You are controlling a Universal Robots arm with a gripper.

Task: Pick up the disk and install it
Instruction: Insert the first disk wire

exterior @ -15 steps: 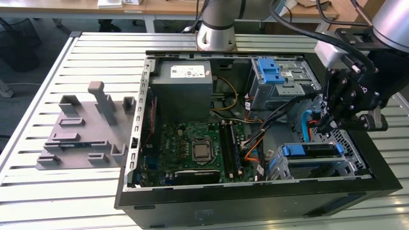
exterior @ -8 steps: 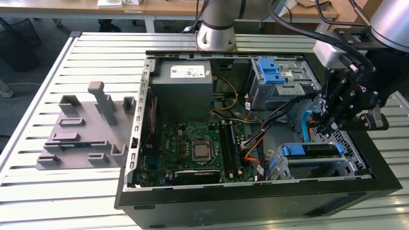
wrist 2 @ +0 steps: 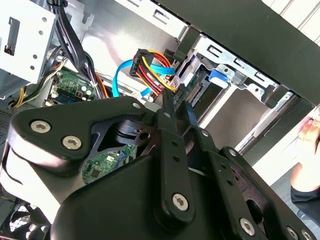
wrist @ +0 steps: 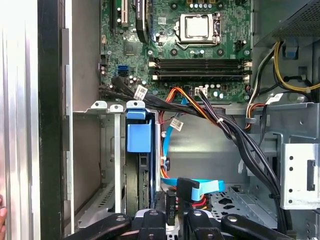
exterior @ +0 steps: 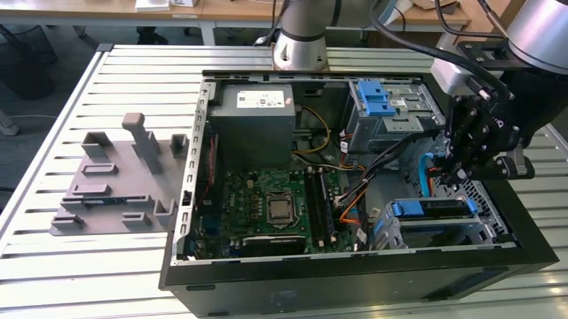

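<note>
The disk [wrist: 144,186] is seen edge-on in its bay [wrist: 107,165] at a corner of the case [exterior: 355,286], under a blue bracket [wrist: 138,136]. The tool [wrist: 172,218] is held just beside it, among loose cables [wrist: 200,188]. The tool is slightly open. A snag is to be feared: a cable could be caught and dragged, or a plug forced askew, if the tool were moved off line.

Disk [exterior: 432,208] in computer case [exterior: 355,282]
</note>
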